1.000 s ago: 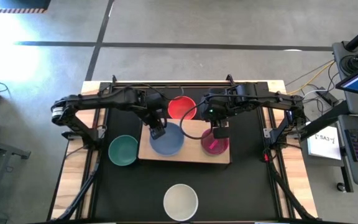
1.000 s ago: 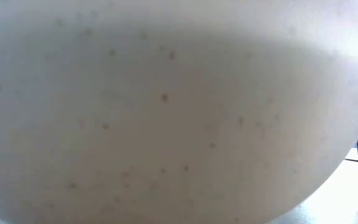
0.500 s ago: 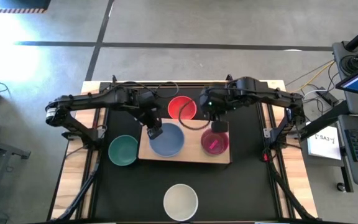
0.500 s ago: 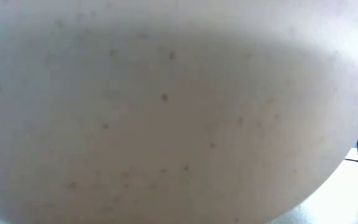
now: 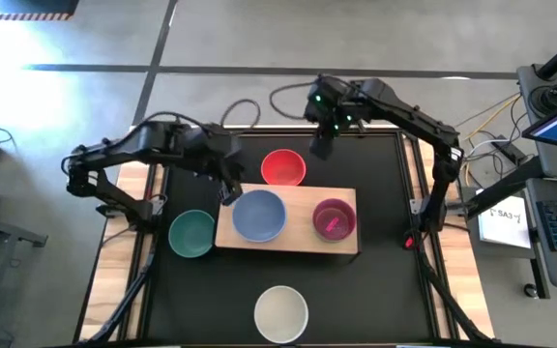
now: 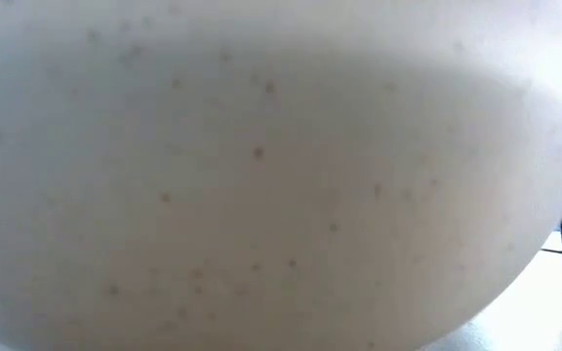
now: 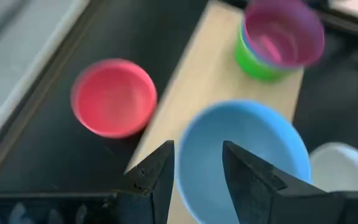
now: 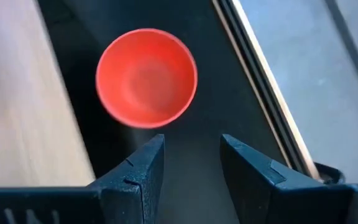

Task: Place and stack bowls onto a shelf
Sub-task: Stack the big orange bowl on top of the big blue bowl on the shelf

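Observation:
The pale wood shelf [image 5: 293, 240] bears a blue-grey bowl [image 5: 259, 215] on its left part. On its right part a magenta bowl [image 5: 334, 219] sits nested in a green one [image 7: 257, 67]. A red bowl [image 5: 283, 167] stands on the black table behind the shelf. A teal-green bowl [image 5: 192, 233] stands left of it, and a cream-white bowl [image 5: 280, 313] near the front edge. My left gripper [image 5: 228, 196] hangs open above the blue-grey bowl's far left rim. My right gripper [image 5: 321, 148] is open, high and just right of the red bowl [image 8: 146, 78].
The cream-white bowl [image 6: 261, 175] fills the low view and hides everything behind it. Black tabletop lies bare between the shelf and that bowl. The arms' frames and cables run along the table's far edge and both sides.
My left gripper has risen from the blue-grey bowl's left rim and drawn a little toward the table's left. My right gripper has swung from above the magenta bowl toward the far edge, beside the red bowl. The bowls have stayed where they were.

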Controlling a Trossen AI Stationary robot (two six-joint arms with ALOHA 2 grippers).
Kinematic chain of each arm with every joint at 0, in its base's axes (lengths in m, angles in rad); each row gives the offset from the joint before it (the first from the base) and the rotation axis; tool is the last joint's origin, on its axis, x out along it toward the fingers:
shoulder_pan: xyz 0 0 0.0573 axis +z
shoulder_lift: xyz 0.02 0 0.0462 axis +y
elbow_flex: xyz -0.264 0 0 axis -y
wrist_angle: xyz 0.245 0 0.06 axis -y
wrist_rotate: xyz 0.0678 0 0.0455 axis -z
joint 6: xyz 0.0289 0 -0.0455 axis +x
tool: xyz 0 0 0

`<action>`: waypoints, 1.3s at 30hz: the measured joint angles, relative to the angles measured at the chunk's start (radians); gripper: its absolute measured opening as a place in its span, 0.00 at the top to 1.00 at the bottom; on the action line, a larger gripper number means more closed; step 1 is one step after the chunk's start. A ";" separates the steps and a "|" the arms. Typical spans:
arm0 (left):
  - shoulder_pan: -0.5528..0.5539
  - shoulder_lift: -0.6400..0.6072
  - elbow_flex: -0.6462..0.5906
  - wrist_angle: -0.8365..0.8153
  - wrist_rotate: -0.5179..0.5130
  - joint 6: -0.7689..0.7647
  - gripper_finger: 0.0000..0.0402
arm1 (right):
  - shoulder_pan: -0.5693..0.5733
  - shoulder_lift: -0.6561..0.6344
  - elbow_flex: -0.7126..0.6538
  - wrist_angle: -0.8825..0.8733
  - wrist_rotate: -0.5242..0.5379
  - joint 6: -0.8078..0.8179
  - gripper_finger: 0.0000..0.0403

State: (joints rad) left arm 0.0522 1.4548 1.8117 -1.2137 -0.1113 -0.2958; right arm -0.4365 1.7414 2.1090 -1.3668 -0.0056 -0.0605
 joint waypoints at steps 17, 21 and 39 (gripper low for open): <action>-0.001 -0.001 0.166 -0.105 -0.151 0.050 0.71 | -0.212 0.221 0.000 0.112 -0.387 -0.032 0.64; -0.001 -0.001 0.164 -0.172 -0.229 0.052 0.71 | -0.212 0.254 0.001 0.128 -0.388 -0.092 0.64; -0.003 -0.045 0.170 -0.340 -0.273 -0.105 0.71 | -0.222 0.289 0.004 0.261 -0.380 -0.275 0.64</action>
State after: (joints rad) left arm 0.0490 1.4095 1.9820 -1.5533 -0.3842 -0.4006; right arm -0.6590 2.0304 2.1132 -1.1055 -0.3855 -0.3351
